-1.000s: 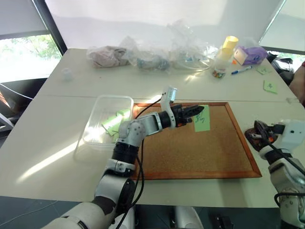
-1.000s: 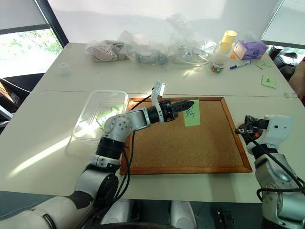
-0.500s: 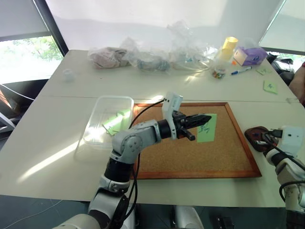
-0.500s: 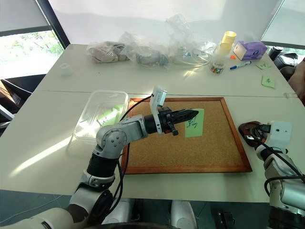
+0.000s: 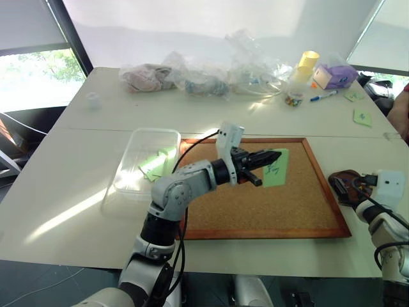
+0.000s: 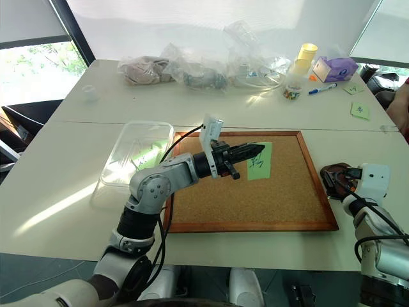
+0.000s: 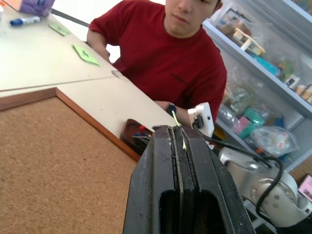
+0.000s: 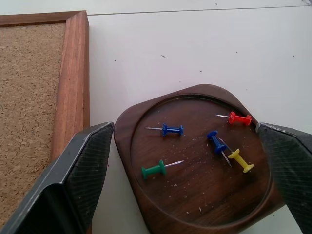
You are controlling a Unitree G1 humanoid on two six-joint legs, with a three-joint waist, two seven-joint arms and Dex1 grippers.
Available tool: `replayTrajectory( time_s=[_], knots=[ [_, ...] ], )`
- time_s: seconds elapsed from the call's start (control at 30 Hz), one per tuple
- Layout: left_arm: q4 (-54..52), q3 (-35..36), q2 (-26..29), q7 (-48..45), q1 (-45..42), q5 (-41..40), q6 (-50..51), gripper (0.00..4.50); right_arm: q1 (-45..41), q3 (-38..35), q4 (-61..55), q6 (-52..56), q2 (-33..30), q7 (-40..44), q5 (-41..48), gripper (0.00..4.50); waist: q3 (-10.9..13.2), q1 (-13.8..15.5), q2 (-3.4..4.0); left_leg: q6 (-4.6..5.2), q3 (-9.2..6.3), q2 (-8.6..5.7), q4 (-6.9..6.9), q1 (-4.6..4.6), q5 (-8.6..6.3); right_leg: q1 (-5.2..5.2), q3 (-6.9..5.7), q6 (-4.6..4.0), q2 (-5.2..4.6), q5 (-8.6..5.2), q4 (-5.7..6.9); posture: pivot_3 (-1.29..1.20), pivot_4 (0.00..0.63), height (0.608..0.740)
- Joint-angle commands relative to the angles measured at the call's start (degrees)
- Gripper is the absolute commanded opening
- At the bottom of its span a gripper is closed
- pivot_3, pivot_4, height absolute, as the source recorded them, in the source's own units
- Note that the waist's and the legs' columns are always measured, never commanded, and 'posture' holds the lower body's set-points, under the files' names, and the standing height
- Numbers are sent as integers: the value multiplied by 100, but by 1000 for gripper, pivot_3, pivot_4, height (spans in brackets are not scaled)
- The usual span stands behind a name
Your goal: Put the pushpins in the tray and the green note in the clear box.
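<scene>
Right wrist view looks down into the small dark brown rounded tray [image 8: 204, 192], where five pushpins [image 8: 229, 156] lie: two blue, one green, one red, one yellow. The right gripper [image 8: 187, 170] has its two black fingers spread wide apart, one at each side of the tray, with nothing between them but the dish. The tray sits just beside the wooden frame of the large cork board [image 5: 255, 204], at the board's 3 o'clock in the head views.

From the head views, the light-green square paper note [image 5: 275, 167] hangs pinched at its edge in the left gripper [image 5: 271, 155], above the board's upper half; its dark handwritten marks cannot be read. The left wrist view gives the fingers pressed together on a thin green sliver, and a person in a red shirt [image 7: 165, 58] beyond the table.

At the board's 9 o'clock stands the transparent rectangular plastic box [image 5: 148, 161], with green paper already lying inside.
</scene>
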Motion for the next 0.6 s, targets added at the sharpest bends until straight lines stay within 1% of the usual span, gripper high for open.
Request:
replayTrajectory(
  time_s=[0.03, 0.17, 0.3, 0.47, 0.6],
  knots=[
    [-295, -66, -11, 6, -61, 81, -218, 0, 15, -210, -155, -135, -34, -9, -15, 4455, 0, 0, 0, 0, 0, 0, 0, 0, 0, 0, 0, 0, 0, 0, 0, 0, 150, 740],
    [-336, -36, -17, 81, -71, 191, -388, 0, 33, -257, -197, -197, -21, -20, -1, 4455, 0, 0, 0, 0, 0, 0, 0, 0, 0, 1, 0, 0, 0, 0, -1, 0, 150, 740],
    [-276, -69, 24, 128, -132, 473, -729, 0, -82, -376, -69, -490, -22, -181, -115, 4455, 0, -1, 0, 1, 0, 0, 0, 0, 0, 1, 0, 0, 0, 0, -1, 0, 150, 740],
    [-263, -67, 17, 155, -124, 536, -833, 0, -198, -468, -65, -676, 16, -274, -101, 4455, 0, -3, 0, 1, 0, 0, 0, 0, 0, 2, 0, 0, 0, 0, -2, 0, 150, 740],
    [-331, -51, 88, 303, -195, 835, -1200, 0, -237, -564, -251, -715, 61, -172, 138, 4455, 0, -1, 0, 1, -1, 0, 1, 0, -1, 2, 0, 0, 0, 0, -2, 0, 150, 740]
  ],
)
